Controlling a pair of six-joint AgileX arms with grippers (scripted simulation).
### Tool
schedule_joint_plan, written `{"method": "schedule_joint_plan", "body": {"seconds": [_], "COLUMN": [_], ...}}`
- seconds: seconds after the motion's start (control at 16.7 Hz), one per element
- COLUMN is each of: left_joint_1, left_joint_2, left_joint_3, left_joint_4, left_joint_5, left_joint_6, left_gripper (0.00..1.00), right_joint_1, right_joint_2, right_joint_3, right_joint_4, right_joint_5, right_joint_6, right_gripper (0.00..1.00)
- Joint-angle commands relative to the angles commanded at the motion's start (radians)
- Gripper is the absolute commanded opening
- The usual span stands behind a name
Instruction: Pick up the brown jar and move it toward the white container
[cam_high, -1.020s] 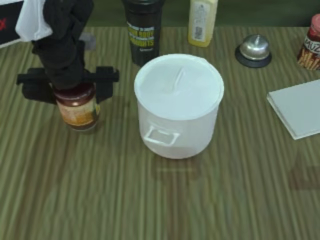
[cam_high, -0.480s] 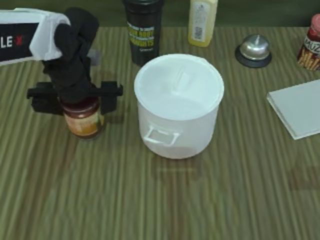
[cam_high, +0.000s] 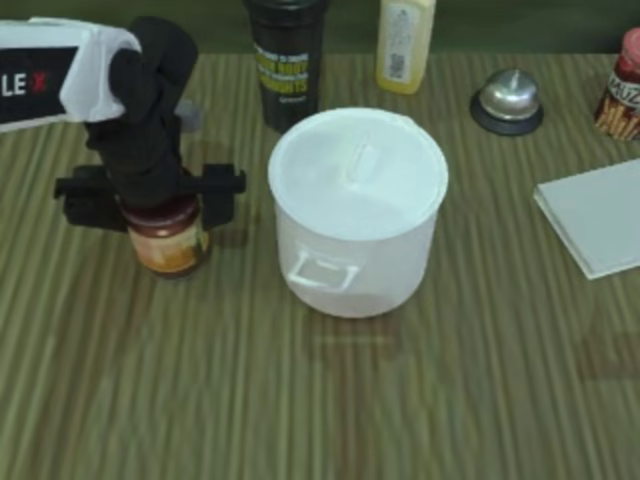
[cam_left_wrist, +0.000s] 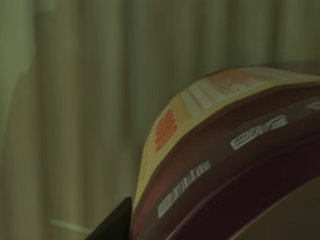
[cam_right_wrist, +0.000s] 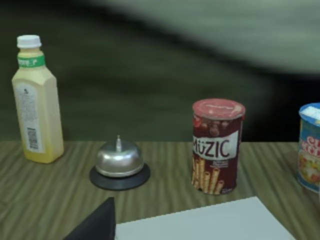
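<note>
The brown jar (cam_high: 168, 240) stands on the table at the left, its dark lid under my left gripper (cam_high: 150, 195). The gripper comes down from above and is shut on the jar's lid. In the left wrist view the brown jar (cam_left_wrist: 225, 150) fills the lower right of the frame, showing its orange-yellow label and dark lid rim, with one dark finger (cam_left_wrist: 112, 225) against its side. The white container (cam_high: 357, 215) stands right of the jar with a narrow gap between them, its side handle facing the front. My right arm is out of the top view, parked near the table's right side.
A black tumbler (cam_high: 287, 65) stands behind the white container, with a yellow bottle (cam_high: 404, 42) and a bell (cam_high: 508, 100) further right. A red-capped snack can (cam_high: 620, 95) and a white slab (cam_high: 595, 215) sit at the right edge. The right wrist view adds a blue cup (cam_right_wrist: 310, 145).
Between one second and half a second ago my left gripper moved down and slightly right with the jar. Since then nothing has moved.
</note>
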Motion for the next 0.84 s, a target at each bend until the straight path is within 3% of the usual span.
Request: {"method": "schedule_joint_plan", "body": {"seconds": [0.48, 0.84], "left_joint_1": [0.0, 0.0], "left_joint_2": [0.0, 0.0], "left_joint_3": [0.0, 0.0], "left_joint_4": [0.0, 0.0], "left_joint_5": [0.0, 0.0], "left_joint_6": [0.0, 0.0], "left_gripper": [0.98, 1.0], "right_joint_1": [0.0, 0.0], "right_joint_2": [0.0, 0.0], "right_joint_3": [0.0, 0.0], "right_joint_4": [0.0, 0.0], "right_joint_5": [0.0, 0.0], "right_joint_6": [0.0, 0.0], "right_gripper": [1.0, 1.0]}}
